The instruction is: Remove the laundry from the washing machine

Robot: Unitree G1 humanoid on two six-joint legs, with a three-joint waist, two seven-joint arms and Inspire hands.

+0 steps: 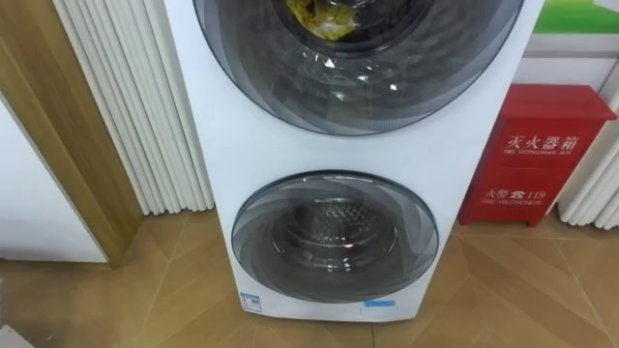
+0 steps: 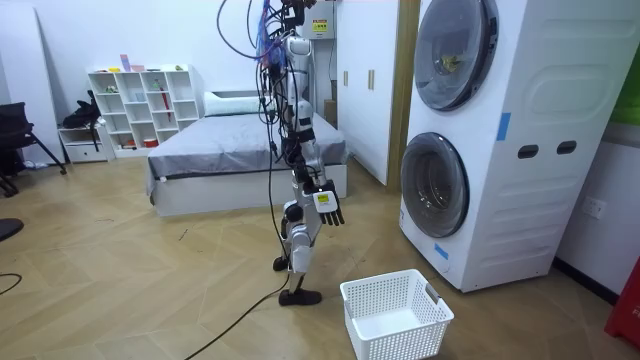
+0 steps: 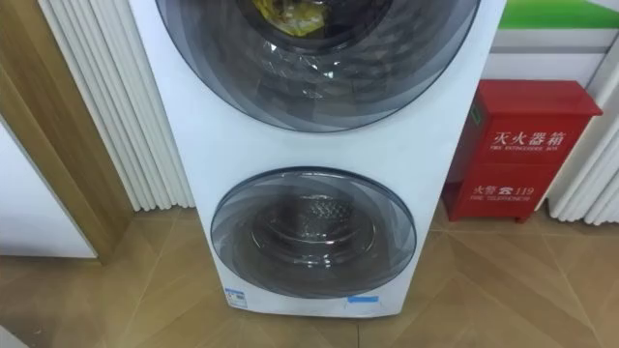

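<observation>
Two doors on the washer point(image 1: 290, 155) are shut; yellow clothes point(image 1: 324, 17) lie behind the upper one. Right hand point(image 2: 328, 207) hangs at the robot's side, fingers loosely apart, near a basket point(image 2: 400, 340).

herringbone wood floor point(image 2: 150, 280), light brown, across whole room. white walls point(image 2: 60, 40). bed point(image 2: 230, 150) with grey cover at back. white cube shelf point(image 2: 140, 105) against far wall, small items in cells. black chair point(image 2: 12, 125) at room view's left edge. white wardrobe point(image 2: 360, 90) beside wooden post point(image 2: 405, 70). red cabinet point(image 1: 537, 155) standing on floor. white ribbed panel point(image 1: 145, 106) behind post. light even, bright.
</observation>
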